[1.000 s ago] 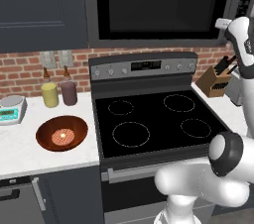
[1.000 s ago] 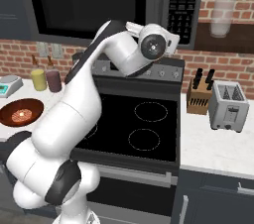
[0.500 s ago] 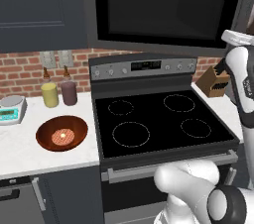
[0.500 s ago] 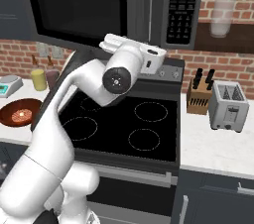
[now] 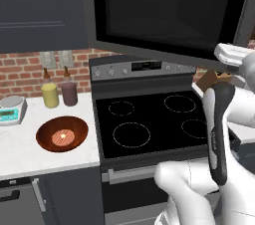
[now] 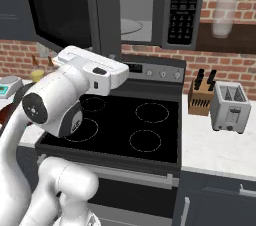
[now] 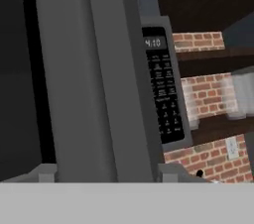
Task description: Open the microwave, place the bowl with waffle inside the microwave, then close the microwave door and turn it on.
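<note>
The microwave door (image 6: pixel 65 10) stood swung out to the left, leaving a gap through which the light grey interior and the glass turntable (image 6: pixel 131 26) could be seen. The microwave (image 6: pixel 172 7) hung above a black stovetop (image 6: pixel 135 125), its black keypad panel (image 7: pixel 161 94) on the right side, showing a small lit clock.

The pincer (image 7: pixel 101 173) sat right up against the door's free edge, its two fingertips (image 7: pixel 44 172) low in the hand view on either side of that grey edge. I could not tell whether it was gripping the door or merely spread around it. My guess was that the hand stayed there because the door was only partly open and needed drawing out further before anything could go in.

Well below the pincer and off to its left, the bowl (image 5: pixel 62 133) rested on the white table (image 5: pixel 20 144), with the waffle (image 5: pixel 63 137) lying flat in its middle. It looked untouched, waiting for the opening step to finish.

Beyond the bowl stood a yellow jar (image 5: pixel 49 94) and a dark purple jar (image 5: pixel 69 93), with a small kitchen scale (image 5: pixel 11 108) to their left. To the right of the stovetop, a knife block (image 6: pixel 200 97) and a silver toaster (image 6: pixel 230 106) stood on another stretch of table. Red brick ran along the back wall, and dark cabinets framed the room.
</note>
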